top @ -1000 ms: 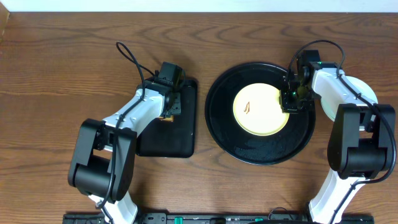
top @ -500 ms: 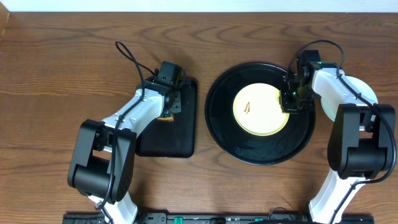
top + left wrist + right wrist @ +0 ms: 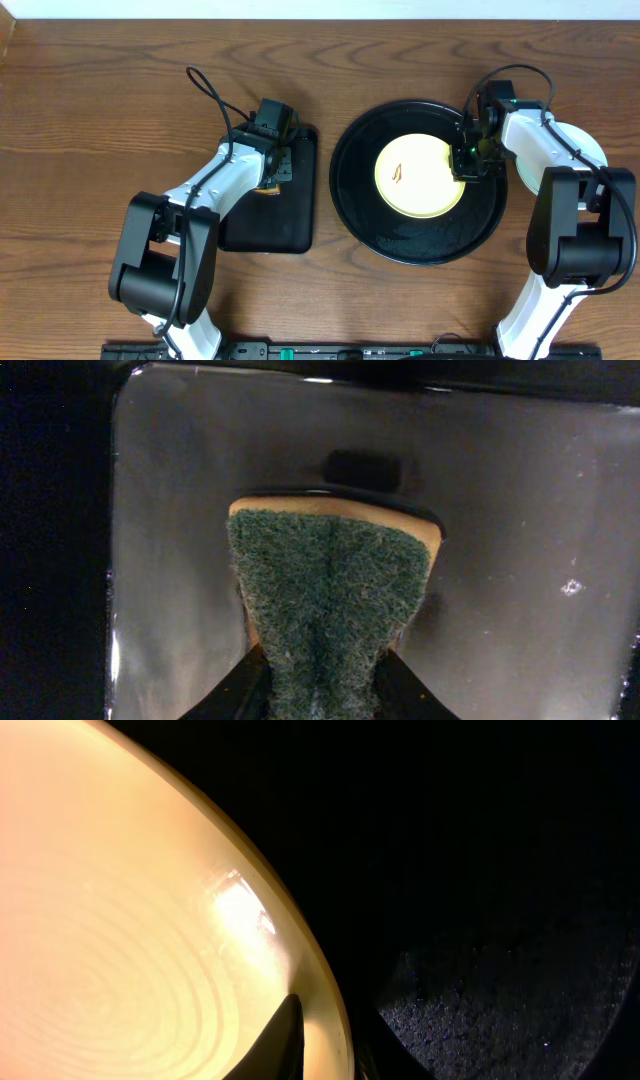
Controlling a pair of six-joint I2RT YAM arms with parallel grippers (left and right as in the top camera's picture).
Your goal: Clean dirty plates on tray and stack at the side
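The yellow plate [image 3: 420, 176] lies in the middle of the round black tray [image 3: 350, 195], with a small reddish-brown smear left of its centre. My right gripper [image 3: 468, 163] is at the plate's right edge. In the right wrist view its fingers [image 3: 325, 1025] are shut on the yellow plate's rim [image 3: 150, 940], one finger on top and one outside. Pale mint-white plate [image 3: 588, 150] lies on the table right of the tray, partly hidden under my right arm. My left gripper [image 3: 273, 170] is shut on a green sponge [image 3: 330, 590].
A smaller rectangular black tray [image 3: 270, 228] lies left of the round tray, under my left gripper; its glossy floor [image 3: 520, 520] fills the left wrist view. The round tray's dark floor [image 3: 490, 1000] shows beside the yellow plate. Brown wooden table [image 3: 90, 110] lies around.
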